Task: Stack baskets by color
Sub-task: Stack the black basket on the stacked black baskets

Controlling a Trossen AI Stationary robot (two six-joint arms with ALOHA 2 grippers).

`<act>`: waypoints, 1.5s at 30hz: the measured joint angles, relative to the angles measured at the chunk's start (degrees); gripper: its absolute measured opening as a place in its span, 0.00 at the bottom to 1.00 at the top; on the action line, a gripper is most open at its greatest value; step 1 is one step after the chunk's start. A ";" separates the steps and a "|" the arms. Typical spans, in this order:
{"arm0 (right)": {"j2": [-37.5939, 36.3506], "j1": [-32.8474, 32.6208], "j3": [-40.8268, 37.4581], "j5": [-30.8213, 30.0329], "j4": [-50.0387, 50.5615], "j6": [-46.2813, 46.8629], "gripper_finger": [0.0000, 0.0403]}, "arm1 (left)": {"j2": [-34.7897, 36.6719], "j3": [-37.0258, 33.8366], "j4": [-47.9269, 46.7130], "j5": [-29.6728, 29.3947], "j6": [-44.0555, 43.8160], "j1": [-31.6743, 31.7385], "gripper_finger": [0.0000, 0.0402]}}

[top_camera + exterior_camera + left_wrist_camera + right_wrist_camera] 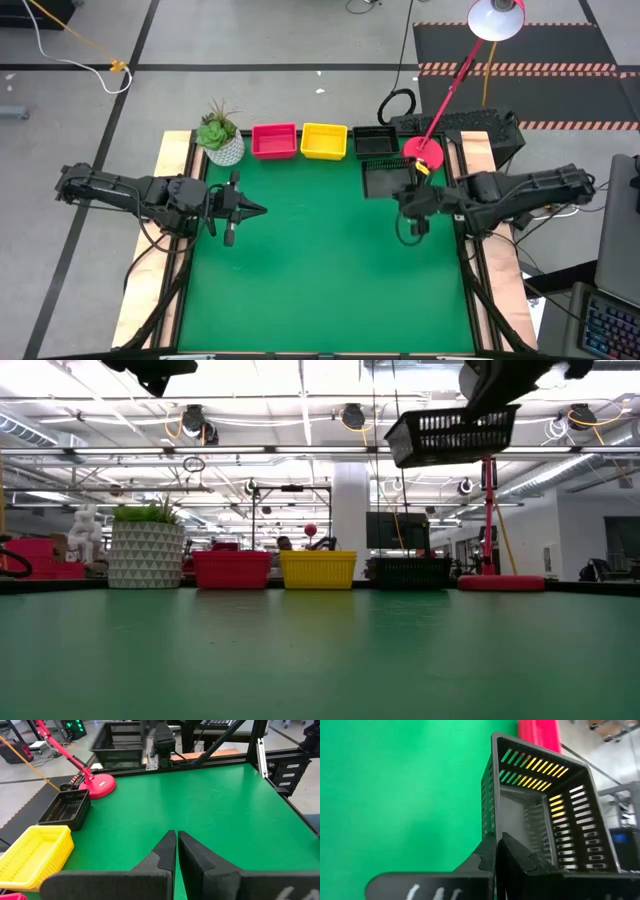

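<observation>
1. While the right gripper (403, 196) hangs well above the green tabletop (320, 270) near its right edge, its fingers are clamped together on the near wall of a black basket (387, 178), which it holds lifted clear of the surface; the low view shows that held basket (452, 435) high in the air and tilted, one end lower than the other.

2. From that claw, the held basket reaches away toward the far edge of the tabletop, so what it carries already leads in the direction of the row.

3. Beyond it, resting along the far edge, sits a second black basket (376, 142), just past the held one and slightly toward the table's middle. This is my guess at the target: black onto black.

4. That resting basket's long axis runs along the far edge, and the held basket looks turned roughly the same way from above, so the coming move seems to call for a short carry toward the far edge, a levelling of the tilt, then a lowering.

5. Farther along the same far edge stand the yellow basket (324, 141) and then the red basket (274, 141), side by side.

6. A red lamp base (422, 152) sits near the far right corner, just beside the black pair, and could be brushed.

7. Over the left side, the left gripper (256, 210) waits with its fingers together on nothing, much farther from the black baskets than the right.
</observation>
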State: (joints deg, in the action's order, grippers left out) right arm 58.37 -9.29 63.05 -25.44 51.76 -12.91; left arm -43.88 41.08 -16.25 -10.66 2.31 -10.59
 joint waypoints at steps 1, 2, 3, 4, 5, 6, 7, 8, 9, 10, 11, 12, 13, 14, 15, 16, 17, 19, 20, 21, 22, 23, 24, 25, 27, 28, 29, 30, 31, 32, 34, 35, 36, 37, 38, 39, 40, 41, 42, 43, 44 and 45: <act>0.00 1.40 0.00 0.06 -0.45 -1.44 0.01 | 0.00 0.00 0.00 0.00 0.00 0.00 0.05; 0.00 3.03 0.00 0.23 -0.91 -2.97 0.01 | 0.00 0.00 0.00 0.00 0.00 0.00 0.05; 0.00 4.64 -0.01 1.02 -1.39 -4.77 0.01 | 0.00 0.00 0.00 0.00 0.00 0.00 0.05; 0.00 6.30 -0.02 2.38 -1.91 -6.47 0.01 | 0.00 0.00 0.00 0.00 0.00 0.00 0.05; 0.00 8.05 0.00 3.82 -2.59 -8.23 0.01 | 0.00 0.00 0.00 0.00 0.00 0.00 0.05; 0.02 9.82 -0.02 5.15 -3.42 -9.84 0.01 | 0.00 0.00 0.00 0.00 0.00 0.00 0.05; 0.02 11.59 -0.02 6.15 -4.27 -11.24 0.01 | 0.00 0.00 0.00 0.00 0.00 0.00 0.05; 0.02 13.35 -0.02 6.91 -5.15 -12.56 0.01 | 0.00 0.00 0.00 0.00 0.00 0.00 0.05; 0.02 15.12 -0.02 8.17 -6.08 -14.09 0.01 | 0.00 0.00 0.00 0.00 0.00 0.00 0.05; 0.02 16.82 -0.02 9.69 -7.07 -15.51 0.01 | 0.00 0.00 0.00 0.00 0.00 0.00 0.05; 0.02 18.49 -0.02 10.96 -7.97 -17.02 0.01 | 0.00 0.00 0.00 0.00 -0.01 0.00 0.05; 0.02 20.26 -0.02 12.34 -8.84 -18.43 0.01 | 0.00 0.00 0.00 0.00 -0.01 0.00 0.05; 0.02 22.10 -0.02 13.61 -9.72 -19.69 0.01 | 0.00 0.00 0.00 0.00 0.00 -0.02 0.05; 0.02 23.77 -0.02 14.69 -10.67 -20.84 0.01 | 0.00 0.00 0.00 0.00 0.00 0.00 0.05; 0.03 25.47 -0.02 16.00 -11.57 -21.99 0.01 | 0.00 0.00 0.00 0.00 0.00 0.00 0.05; 0.19 27.09 -0.02 17.28 -12.37 -22.95 0.01 | 0.00 0.00 0.00 0.00 0.00 -0.01 0.05; 0.43 28.56 -0.02 18.61 -13.20 -23.93 0.01 | 0.00 0.00 0.00 0.00 0.00 -0.02 0.05; 0.98 31.33 -0.02 21.16 -14.52 -25.67 0.01 | 0.00 0.00 0.00 0.00 0.00 0.00 0.05; 1.35 32.59 -0.02 22.23 -15.12 -26.65 0.01 | 0.00 0.00 0.00 -0.01 0.00 -0.01 0.05; 1.82 33.81 -0.02 23.12 -15.86 -27.60 0.01 | 0.00 0.00 0.00 -0.01 0.00 0.00 0.05; 2.34 34.96 -0.02 24.14 -16.62 -28.56 0.01 | 0.00 0.00 0.00 0.00 0.04 0.00 0.05; 2.91 36.03 -0.02 24.70 -17.28 -29.33 0.01 | 0.00 0.00 0.00 -0.02 0.10 0.00 0.05; 3.55 37.24 -0.02 25.57 -17.72 -30.14 0.01 | 0.00 0.00 0.02 -0.02 0.11 -0.01 0.05; 4.10 38.27 -0.02 25.87 -18.14 -30.92 0.01 | 0.00 0.00 0.02 -0.02 0.11 0.00 0.05; 5.16 40.54 -0.02 26.82 -18.99 -32.09 0.01 | 0.00 0.00 0.02 -0.02 0.11 0.00 0.05; 5.67 41.62 -0.02 27.44 -19.39 -32.74 0.01 | 0.00 0.00 0.02 -0.02 0.11 -0.02 0.05; 6.21 42.73 0.00 28.41 -19.74 -33.15 0.01 | 0.00 0.00 0.02 -0.02 0.12 -0.01 0.05; 6.79 43.81 0.00 29.20 -20.19 -33.42 0.01 | 0.00 0.00 0.02 -0.02 0.13 -0.02 0.05; 7.36 44.84 0.00 30.03 -20.73 -33.52 0.01 | 0.00 0.00 0.02 -0.02 0.13 0.00 0.05; 7.93 45.81 0.00 30.98 -21.17 -33.87 0.01 | 0.00 0.00 0.02 -0.02 0.14 0.00 0.05; 9.03 47.59 0.00 32.57 -21.22 -34.31 0.01 | 0.00 0.00 0.02 -0.02 0.15 -0.01 0.05; 9.64 48.35 0.00 33.20 -21.33 -34.48 0.01 | 0.00 0.00 0.02 -0.02 0.15 -0.01 0.05; 10.20 48.91 0.00 33.27 -21.47 -34.48 0.01 | 0.00 0.00 0.02 -0.02 0.15 -0.01 0.05; 10.85 49.42 0.00 33.51 -21.47 -34.45 0.01 | 0.00 0.00 0.02 -0.02 0.15 0.00 0.05; 11.43 49.89 0.00 34.26 -21.44 -34.41 0.01 | 0.00 0.00 0.02 -0.02 0.15 -0.01 0.05; 11.97 50.27 0.00 35.12 -21.38 -34.40 0.01 | 0.00 0.00 0.02 -0.02 0.17 -0.01 0.05; 12.53 50.59 0.00 36.00 -21.37 -34.39 0.01 | 0.00 0.00 0.02 -0.02 0.19 0.00 0.05; 13.07 50.73 0.00 36.25 -21.39 -34.37 0.01 | 0.00 0.00 0.02 -0.02 0.18 -0.01 0.05; 13.57 50.94 0.00 36.25 -21.43 -34.40 0.01 | 0.00 0.00 0.02 -0.02 0.20 -0.02 0.05; 14.12 50.98 0.00 36.25 -21.55 -34.44 0.01 | 0.00 0.00 0.02 -0.02 0.20 0.00 0.05; 14.73 51.06 0.00 36.25 -21.64 -34.50 0.01 | 0.00 0.00 0.02 -0.02 0.22 -0.02 0.05; 15.33 51.24 0.00 36.25 -21.78 -34.63 0.01 | 0.00 0.00 0.02 -0.02 0.21 -0.01 0.05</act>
State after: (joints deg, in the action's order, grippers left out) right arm 73.70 41.95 63.05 10.81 29.99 -47.54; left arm -43.88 41.08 -16.23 -10.68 2.52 -10.60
